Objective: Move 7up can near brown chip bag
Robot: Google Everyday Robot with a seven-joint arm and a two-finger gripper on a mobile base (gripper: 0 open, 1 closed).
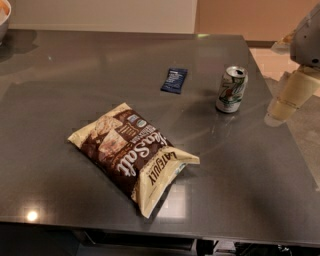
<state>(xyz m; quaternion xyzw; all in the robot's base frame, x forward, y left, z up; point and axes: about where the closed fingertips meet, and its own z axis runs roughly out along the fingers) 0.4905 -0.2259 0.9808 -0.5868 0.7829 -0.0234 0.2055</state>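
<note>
Ideally the gripper (291,97), beside the table (75,65), fully open, needed to take the upright 7up can (232,90) squarely, mid-body.

A dark grey, glossy, flat-topped desk (75,75) fills most of the view. A small flat dark-blue rectangular packet (174,80) with white print lies on it, toward the far side and a little right of centre. At the far left corner the curved grey rim of a bowl (3,22) is cut off by the view's edge, with something orange inside. A cream-white wall panel (100,15) runs behind the desk. Pale tan floor (265,60) shows past the right edge, where the cream-coloured tool (292,95) hangs off the desk's right side.
</note>
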